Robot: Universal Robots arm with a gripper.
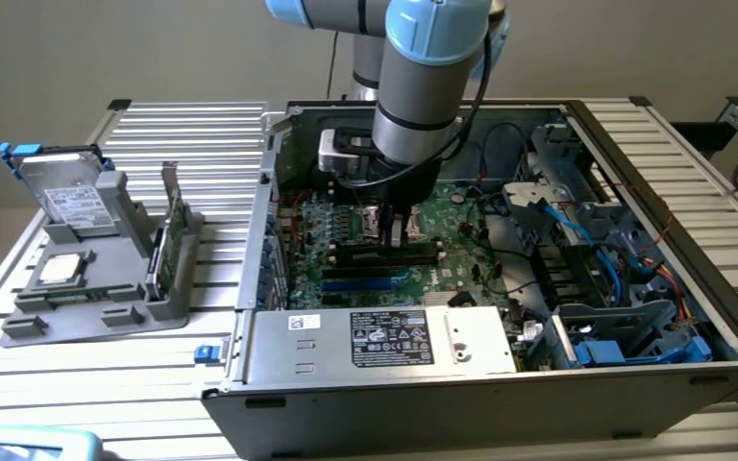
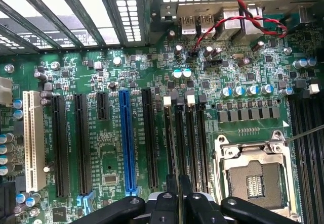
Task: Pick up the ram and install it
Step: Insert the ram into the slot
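Observation:
My gripper [image 1: 402, 229] reaches down into the open computer case [image 1: 676, 221], over the green motherboard [image 2: 111, 158]. Its black fingers [image 2: 169, 204] stand almost together above a group of narrow black memory slots [image 2: 195, 133] with white latches, next to the bare CPU socket [image 2: 253, 181]. The ram [image 2: 178, 177] shows as a thin dark edge pinched between the fingers. It runs in line with the slots. Whether it touches a slot is hidden by the fingers.
A long blue slot [image 2: 127, 143] and several black expansion slots lie beside the memory slots. Red and black wires [image 2: 238, 19] cross near the rear ports. On the exterior view's left, a grey fixture [image 1: 100, 288] holds a drive, a chip and a broader green card [image 1: 174, 219].

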